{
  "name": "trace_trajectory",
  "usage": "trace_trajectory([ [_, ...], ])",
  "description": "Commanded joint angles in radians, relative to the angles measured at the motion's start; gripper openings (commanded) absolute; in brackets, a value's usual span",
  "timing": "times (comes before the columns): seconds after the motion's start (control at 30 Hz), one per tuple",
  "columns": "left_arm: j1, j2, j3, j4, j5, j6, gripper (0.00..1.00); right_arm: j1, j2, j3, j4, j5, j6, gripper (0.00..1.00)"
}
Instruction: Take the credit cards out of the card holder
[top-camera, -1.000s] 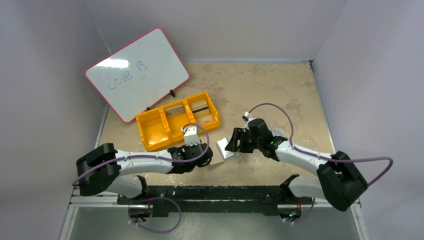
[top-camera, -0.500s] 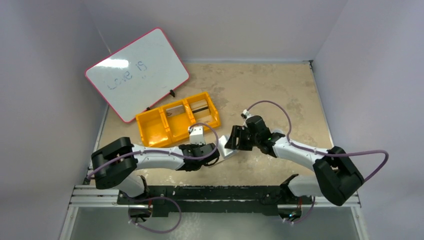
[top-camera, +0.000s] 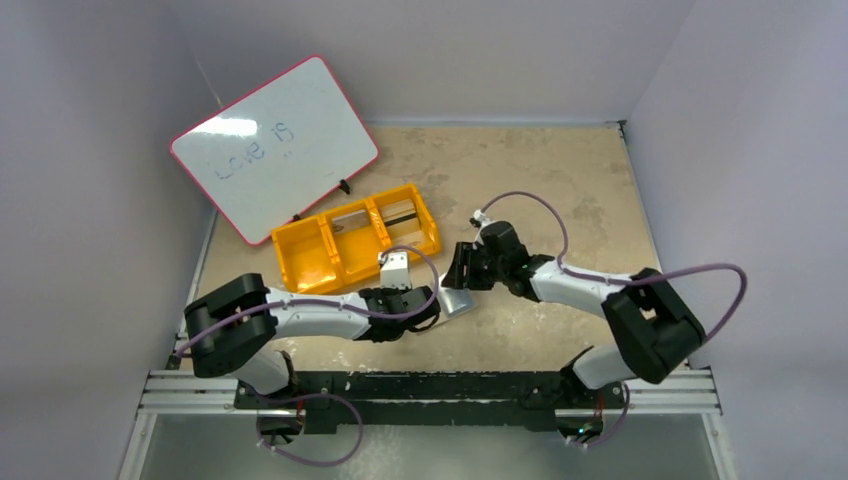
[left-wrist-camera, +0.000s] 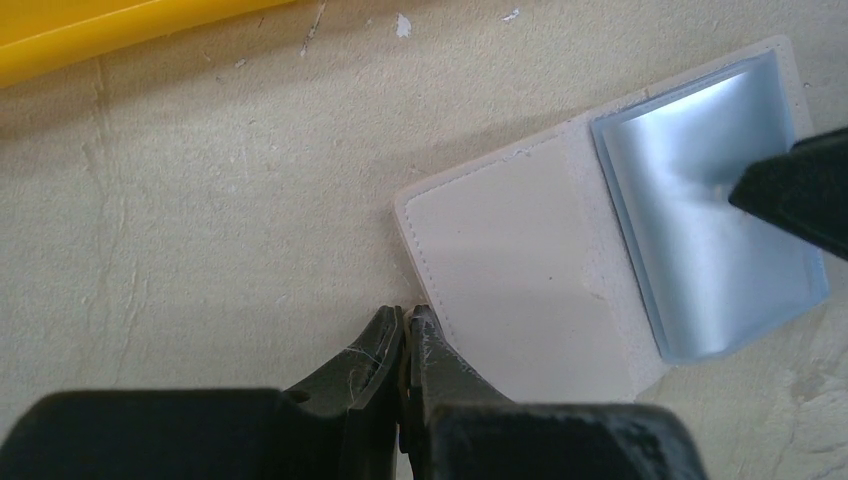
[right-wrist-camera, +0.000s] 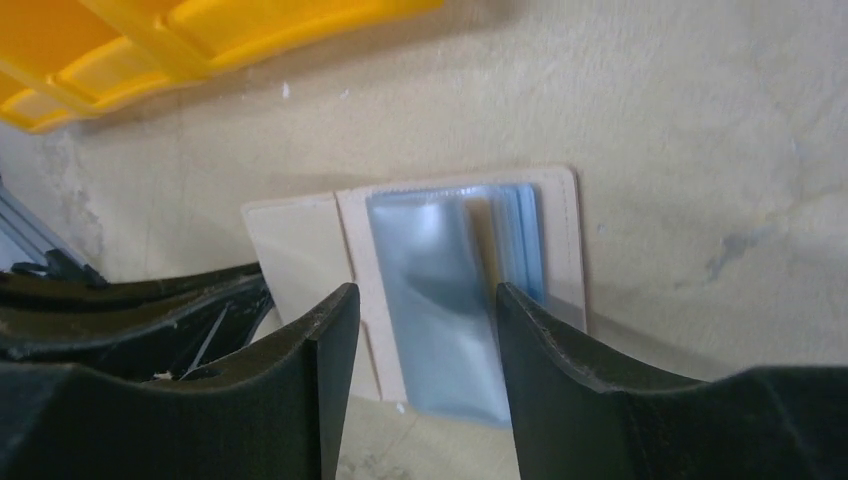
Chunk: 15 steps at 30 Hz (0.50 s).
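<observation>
1. Your left claw (left-wrist-camera: 405, 322) has its fingers pressed together. The tips meet the near edge of the tan panel of the card holder (left-wrist-camera: 520, 260). You cannot tell whether a lip of that edge is nipped between them.
2. Your right claw (right-wrist-camera: 422, 300) is spread wide and grips nothing. Its fingers stand on either side of the holder's light-blue panel, and you cannot tell whether they touch it. In the left wrist view, one dark finger (left-wrist-camera: 795, 190) covers part of the right edge of that panel.
3. From above, the wrists hide both sets of tips, and only a grey sliver of the holder shows between the two claws.
4. Glare washes over the glossy blue sleeve. A tan strip (right-wrist-camera: 482, 225) shows through it, but you cannot tell whether that is one of the credit cards.
5. The holder lies open and flat on the worktop (top-camera: 540, 180), with the tan panel toward your left claw and the blue panel under your right.
6. The yellow bin (top-camera: 330, 255) sits just beyond the holder without touching it. The whiteboard (top-camera: 275, 145) sits farther back on the left.
</observation>
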<state>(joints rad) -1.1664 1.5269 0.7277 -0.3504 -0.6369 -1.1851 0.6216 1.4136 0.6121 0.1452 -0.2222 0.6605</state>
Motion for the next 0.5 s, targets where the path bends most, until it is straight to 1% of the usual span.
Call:
trace_trajectory([
  [0.0, -0.004, 0.018, 0.036, -0.017, -0.032, 0.030, 0.00, 0.004, 0.051, 0.081, 0.111, 0.042, -0.082, 0.56],
  [0.03, -0.004, 0.021, 0.037, -0.020, -0.033, 0.032, 0.00, 0.002, 0.050, 0.077, 0.121, 0.003, -0.084, 0.58],
  [0.07, -0.004, 0.022, 0.037, -0.019, -0.035, 0.033, 0.00, 0.002, 0.052, 0.079, 0.134, -0.004, -0.069, 0.58],
  [0.17, -0.004, 0.028, 0.038, -0.021, -0.039, 0.040, 0.00, 0.000, 0.092, 0.118, 0.097, -0.020, -0.116, 0.58],
  [0.27, -0.004, 0.035, 0.042, -0.019, -0.043, 0.048, 0.00, 0.001, 0.137, 0.147, 0.071, -0.069, -0.133, 0.54],
  [0.33, -0.004, 0.038, 0.049, -0.024, -0.049, 0.049, 0.00, 0.001, 0.130, 0.129, 0.109, -0.099, -0.116, 0.54],
  [0.4, -0.004, 0.034, 0.051, -0.030, -0.058, 0.046, 0.00, 0.002, 0.120, 0.104, 0.136, -0.131, -0.080, 0.56],
  [0.47, -0.003, 0.027, 0.049, -0.029, -0.065, 0.041, 0.00, 0.001, 0.121, 0.093, 0.150, -0.164, -0.073, 0.54],
])
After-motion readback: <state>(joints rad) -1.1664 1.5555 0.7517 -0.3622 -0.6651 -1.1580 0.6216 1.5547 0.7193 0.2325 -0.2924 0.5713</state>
